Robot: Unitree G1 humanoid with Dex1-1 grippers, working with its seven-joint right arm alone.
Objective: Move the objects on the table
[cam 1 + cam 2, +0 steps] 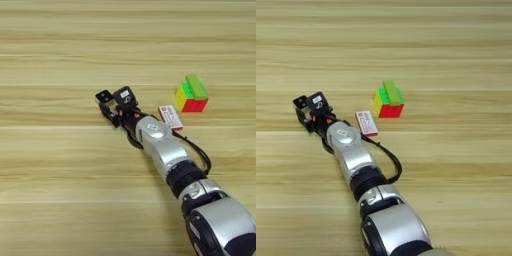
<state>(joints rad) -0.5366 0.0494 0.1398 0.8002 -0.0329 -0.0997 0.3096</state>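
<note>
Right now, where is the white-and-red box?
The white-and-red box lies flat on the table, right of centre in the left eye view, between the silver forearm and the puzzle cube.

The puzzle cube (192,97) sits on the desk (60,60), our landmark. On top of it lies the flat bar (196,86), tilted. Just left of the cube and a touch nearer the robot lies the flat box (170,117), close by but apart from it. Further left of the cube again is the pincer (114,101), its arm (165,150) running back toward the near right, passing right beside the box.
</note>
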